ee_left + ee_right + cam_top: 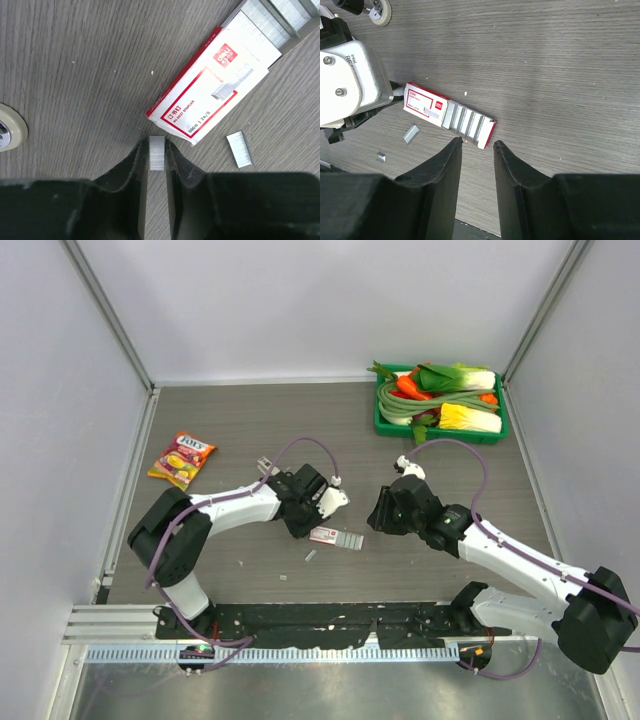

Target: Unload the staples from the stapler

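My left gripper (156, 141) is shut on a short silvery strip of staples (156, 153), pinched between the fingertips just above the table. In the top view this gripper (308, 530) points down beside the staple box. The stapler (268, 466) lies small behind the left arm, its details too small to read. A cream rounded end with metal in it (7, 128) shows at the left edge of the left wrist view. My right gripper (477, 142) is open with nothing between its fingers, well above the table to the right of the box's pulled-out tray.
A red-and-white staple box (210, 90) lies by the left fingertips, with its tray of staple rows (467, 121) slid out. Loose staple strips (240, 149) (411, 133) lie near it. A green basket (383, 426) of toy vegetables stands back right. A sweets bag (181, 459) lies left.
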Robot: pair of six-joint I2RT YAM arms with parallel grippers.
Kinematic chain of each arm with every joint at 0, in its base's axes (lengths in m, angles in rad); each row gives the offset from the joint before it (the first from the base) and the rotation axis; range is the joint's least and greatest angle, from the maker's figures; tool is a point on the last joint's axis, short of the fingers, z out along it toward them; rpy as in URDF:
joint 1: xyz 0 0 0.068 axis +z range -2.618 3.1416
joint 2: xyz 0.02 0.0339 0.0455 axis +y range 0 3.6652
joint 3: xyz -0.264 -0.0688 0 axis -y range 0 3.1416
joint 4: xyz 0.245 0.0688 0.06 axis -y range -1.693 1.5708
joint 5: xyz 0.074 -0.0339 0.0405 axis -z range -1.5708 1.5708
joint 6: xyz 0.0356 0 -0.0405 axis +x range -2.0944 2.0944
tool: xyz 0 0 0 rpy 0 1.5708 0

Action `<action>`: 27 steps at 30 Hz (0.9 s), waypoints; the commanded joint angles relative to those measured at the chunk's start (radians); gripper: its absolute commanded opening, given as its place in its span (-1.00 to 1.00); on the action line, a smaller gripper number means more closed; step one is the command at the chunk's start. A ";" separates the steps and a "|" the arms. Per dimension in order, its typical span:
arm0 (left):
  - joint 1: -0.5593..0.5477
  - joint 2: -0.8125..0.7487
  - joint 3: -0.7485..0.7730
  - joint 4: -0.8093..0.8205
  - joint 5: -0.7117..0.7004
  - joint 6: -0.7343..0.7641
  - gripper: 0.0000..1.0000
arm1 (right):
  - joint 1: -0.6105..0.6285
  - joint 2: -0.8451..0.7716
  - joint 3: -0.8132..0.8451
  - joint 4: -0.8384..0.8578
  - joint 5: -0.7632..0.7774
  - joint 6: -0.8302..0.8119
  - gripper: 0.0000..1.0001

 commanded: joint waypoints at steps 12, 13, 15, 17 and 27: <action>0.047 -0.196 0.153 -0.220 0.021 -0.016 -0.77 | -0.004 -0.016 0.038 0.109 -0.056 -0.043 -0.18; 0.059 -0.212 0.211 -0.243 0.041 -0.027 -0.80 | -0.004 -0.022 0.044 0.121 -0.083 -0.055 -0.14; 0.114 -0.253 0.272 -0.294 0.126 -0.076 -0.82 | -0.006 -0.046 0.053 0.167 -0.125 -0.062 -0.03; 0.183 -0.278 0.357 -0.308 0.207 -0.125 -0.83 | -0.004 -0.074 0.056 0.204 -0.179 -0.065 0.10; 0.429 -0.361 0.319 0.145 0.849 -0.798 -0.86 | -0.003 -0.080 0.203 0.437 -0.370 -0.085 0.35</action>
